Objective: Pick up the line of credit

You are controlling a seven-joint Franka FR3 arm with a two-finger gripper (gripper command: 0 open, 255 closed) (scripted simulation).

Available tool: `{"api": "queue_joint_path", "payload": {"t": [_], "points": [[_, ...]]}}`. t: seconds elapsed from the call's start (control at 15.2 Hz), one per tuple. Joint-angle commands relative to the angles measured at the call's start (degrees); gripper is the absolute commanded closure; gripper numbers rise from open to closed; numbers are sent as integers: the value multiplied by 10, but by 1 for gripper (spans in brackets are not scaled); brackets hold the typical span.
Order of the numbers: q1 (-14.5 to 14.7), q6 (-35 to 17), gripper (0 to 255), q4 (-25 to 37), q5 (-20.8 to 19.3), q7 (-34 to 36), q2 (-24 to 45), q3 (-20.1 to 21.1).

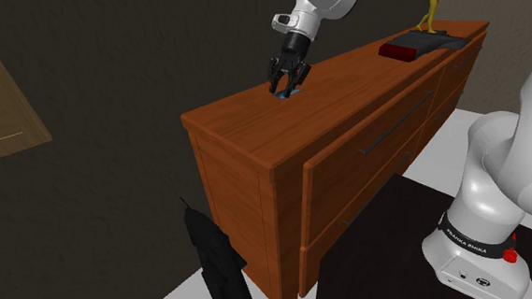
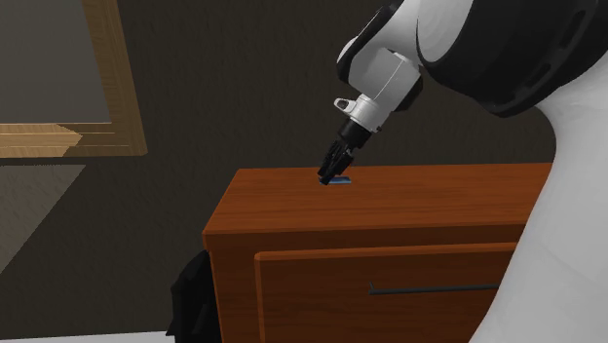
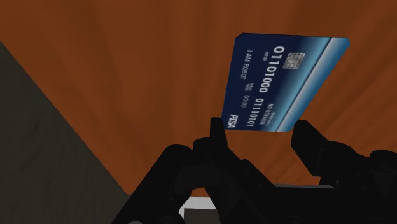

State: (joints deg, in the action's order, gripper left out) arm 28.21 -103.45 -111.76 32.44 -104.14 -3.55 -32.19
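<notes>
Grasp | blue card (image 3: pixel 280 79) lay flat on dresser (image 1: pixel 365 101), upper centre of shoulder view | gripper (image 3: pixel 262 128) parted astride its near end, gripping nothing yet; you needed to centre, close evenly, lift straight

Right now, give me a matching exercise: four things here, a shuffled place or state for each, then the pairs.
1. blue card
2. dark red box
3. black object
4. hand

A. on the floor beside the dresser
B. open, low over the dresser top
C. flat on the dresser top, under the hand
D. beside the gold figure on the dresser top

Pairs: 1-C, 2-D, 3-A, 4-B
</notes>
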Motion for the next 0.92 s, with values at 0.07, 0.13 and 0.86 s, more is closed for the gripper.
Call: {"api": "queue_joint_path", "payload": {"t": [0.07, 0.13, 0.86], "points": [[0, 18, 255, 18, -4, 11, -3, 0], [-1, 24, 255, 25, -6, 15, -4, 0], [-1, 82, 255, 89, -12, 49, -6, -2]]}}
